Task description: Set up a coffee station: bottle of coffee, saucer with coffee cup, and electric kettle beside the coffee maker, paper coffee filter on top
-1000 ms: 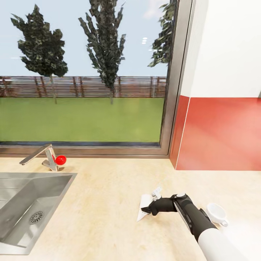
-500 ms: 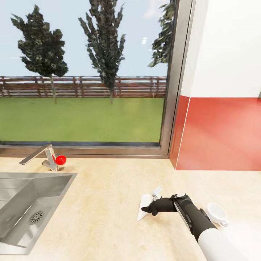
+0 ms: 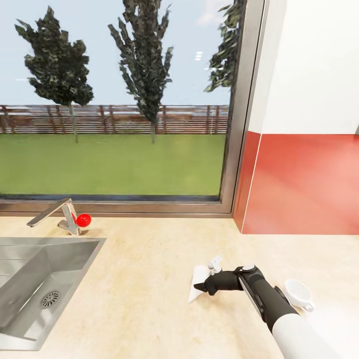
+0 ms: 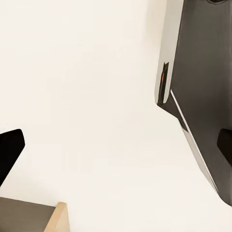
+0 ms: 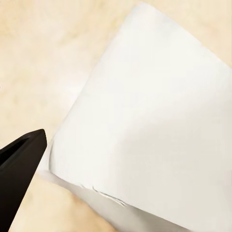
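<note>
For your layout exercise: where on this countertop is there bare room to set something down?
Bare kitchen countertop between the sink and the paper coffee filter, and back toward the window sill. Crowded by the right gripper and coffee cup.

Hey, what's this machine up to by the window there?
The robot's right end effector is down at a white paper coffee filter lying on the tan kitchen countertop, apparently trying to pick it up. Whether it has gripped the paper can't be told. A small white coffee cup stands on the counter just beside the right arm, and a steel sink sits off to the left.
</note>
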### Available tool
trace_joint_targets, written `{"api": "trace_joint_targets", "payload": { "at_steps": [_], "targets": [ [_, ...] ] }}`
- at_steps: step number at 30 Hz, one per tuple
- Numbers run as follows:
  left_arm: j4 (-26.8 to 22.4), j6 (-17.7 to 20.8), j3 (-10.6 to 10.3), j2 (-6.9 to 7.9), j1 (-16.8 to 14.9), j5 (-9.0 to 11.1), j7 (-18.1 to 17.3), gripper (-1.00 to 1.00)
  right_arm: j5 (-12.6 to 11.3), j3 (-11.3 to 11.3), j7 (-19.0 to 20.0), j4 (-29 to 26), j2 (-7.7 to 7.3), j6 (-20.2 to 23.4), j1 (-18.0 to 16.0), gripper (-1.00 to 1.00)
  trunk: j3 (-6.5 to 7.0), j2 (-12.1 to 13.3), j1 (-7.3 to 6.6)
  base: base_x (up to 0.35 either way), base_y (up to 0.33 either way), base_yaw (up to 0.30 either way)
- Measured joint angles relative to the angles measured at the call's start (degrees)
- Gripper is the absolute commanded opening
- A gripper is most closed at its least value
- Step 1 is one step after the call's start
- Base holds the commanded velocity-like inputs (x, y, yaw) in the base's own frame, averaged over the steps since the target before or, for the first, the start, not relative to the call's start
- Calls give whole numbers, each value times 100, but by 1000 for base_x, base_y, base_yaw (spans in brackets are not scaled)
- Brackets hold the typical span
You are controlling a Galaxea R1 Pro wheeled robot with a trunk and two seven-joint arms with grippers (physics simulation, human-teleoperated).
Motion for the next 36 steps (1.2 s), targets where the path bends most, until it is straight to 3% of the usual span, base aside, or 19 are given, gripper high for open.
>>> {"api": "trace_joint_targets", "payload": {
  "at_steps": [7,11,15,21,25,31,36],
  "targets": [
    [0,0,0,7,0,0,0,100,-3,-10,1,-528,54,21,0,-100,0,0,0,0,0,0],
    [-6,-2,-7,5,0,-6,0,100,-6,-15,-21,-1405,90,271,0,-100,0,-1,0,0,0,0],
    [-8,-18,-15,0,0,-12,0,100,-4,-7,-67,-2343,216,1087,-6,-100,0,-1,0,0,0,0],
    [-17,-81,-9,-1,0,-18,5,100,-14,-12,-79,-3714,359,1426,-8,-100,0,-1,0,0,0,0],
    [-29,-103,-2,-8,-7,-10,7,100,-37,-11,-59,-3832,376,1431,-7,-100,0,0,0,0,0,0],
    [-125,-105,3,-10,-25,19,8,100,-48,-5,-57,-4043,759,1441,-7,-100,0,0,0,0,0,0],
    [-180,-117,15,-10,-35,44,10,100,-45,-13,-35,-4101,852,1435,-7,-100,0,1,3,-151,24,0]
  ]
}}
